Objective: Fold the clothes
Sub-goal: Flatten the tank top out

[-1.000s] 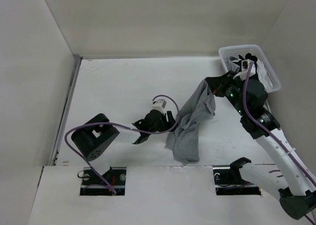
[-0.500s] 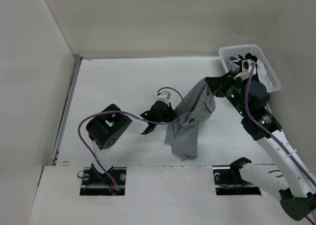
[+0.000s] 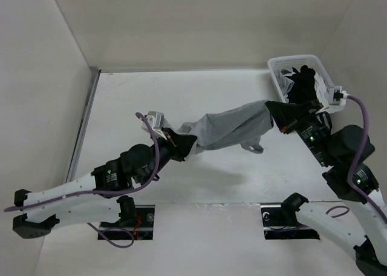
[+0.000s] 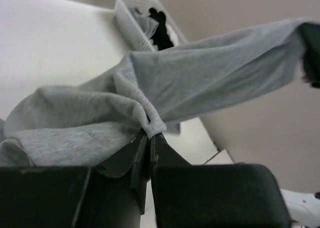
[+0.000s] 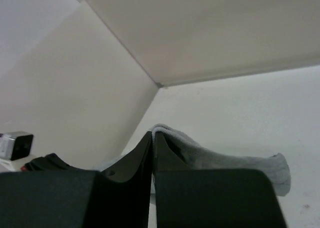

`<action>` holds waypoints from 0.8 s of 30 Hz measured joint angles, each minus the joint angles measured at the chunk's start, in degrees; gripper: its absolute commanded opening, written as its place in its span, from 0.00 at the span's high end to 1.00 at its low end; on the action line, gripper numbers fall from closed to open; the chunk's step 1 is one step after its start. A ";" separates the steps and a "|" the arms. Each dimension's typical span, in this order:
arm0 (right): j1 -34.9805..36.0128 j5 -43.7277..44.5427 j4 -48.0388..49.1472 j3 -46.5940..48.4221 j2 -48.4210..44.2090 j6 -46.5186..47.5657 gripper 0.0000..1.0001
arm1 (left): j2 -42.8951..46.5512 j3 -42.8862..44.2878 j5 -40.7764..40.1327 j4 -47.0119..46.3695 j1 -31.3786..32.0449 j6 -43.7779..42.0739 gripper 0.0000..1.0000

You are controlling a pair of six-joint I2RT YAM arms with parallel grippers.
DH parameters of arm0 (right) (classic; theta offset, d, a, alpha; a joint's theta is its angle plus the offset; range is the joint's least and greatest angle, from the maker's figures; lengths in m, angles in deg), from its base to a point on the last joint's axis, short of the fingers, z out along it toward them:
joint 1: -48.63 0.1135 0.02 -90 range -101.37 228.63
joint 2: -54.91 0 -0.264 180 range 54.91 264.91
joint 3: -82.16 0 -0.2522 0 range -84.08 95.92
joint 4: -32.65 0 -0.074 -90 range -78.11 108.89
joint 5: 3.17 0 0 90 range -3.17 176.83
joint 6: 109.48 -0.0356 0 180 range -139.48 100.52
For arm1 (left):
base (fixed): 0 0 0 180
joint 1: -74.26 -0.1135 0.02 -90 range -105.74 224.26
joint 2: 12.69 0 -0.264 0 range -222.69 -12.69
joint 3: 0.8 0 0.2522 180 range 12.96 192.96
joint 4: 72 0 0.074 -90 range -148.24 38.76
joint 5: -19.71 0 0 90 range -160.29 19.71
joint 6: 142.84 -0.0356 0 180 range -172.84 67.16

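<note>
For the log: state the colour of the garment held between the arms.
Garment: plain light grey; left wrist view.

plain light-grey clothes (image 3: 233, 126), thin and floppy, stretched taut above the table, bunched at both ends, small flap dangling below

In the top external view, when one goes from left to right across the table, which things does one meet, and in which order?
left tool → grey garment → right tool → white slatted basket
</note>
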 measured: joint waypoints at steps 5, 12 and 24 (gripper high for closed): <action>9.62 4.94 -0.09 3.56 -0.35 0.48 0.96 | -0.35 6.56 -14.01 17.70 12.52 3.72 1.00; 13.46 10.91 -0.11 7.02 8.09 3.65 0.94 | -1.42 11.41 -23.37 30.36 11.96 6.60 0.97; -10.03 -6.08 10.12 24.74 68.98 3.02 0.96 | -33.81 -2.73 3.65 6.56 -37.00 0.33 0.88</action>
